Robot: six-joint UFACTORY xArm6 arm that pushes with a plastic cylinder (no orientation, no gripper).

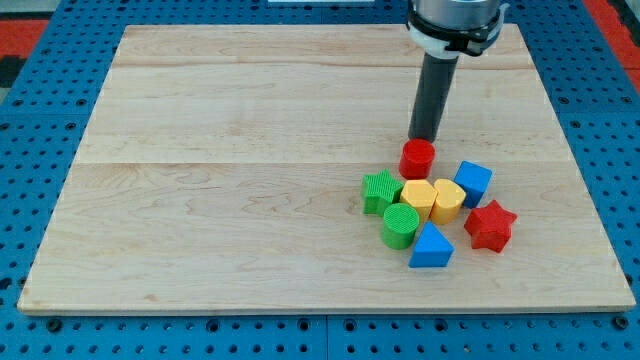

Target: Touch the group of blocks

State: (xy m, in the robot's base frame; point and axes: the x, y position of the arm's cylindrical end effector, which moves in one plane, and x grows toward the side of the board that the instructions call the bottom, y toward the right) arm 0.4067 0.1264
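Note:
A tight group of blocks sits right of the board's middle. A red cylinder is at the group's top. Below it lie a green star-shaped block, two yellow blocks, a blue cube, a green cylinder, a blue triangular block and a red star. My tip stands just above the red cylinder, touching or almost touching its top side.
The wooden board rests on a blue pegboard. The arm's grey and black housing hangs over the board's top edge at the view's right.

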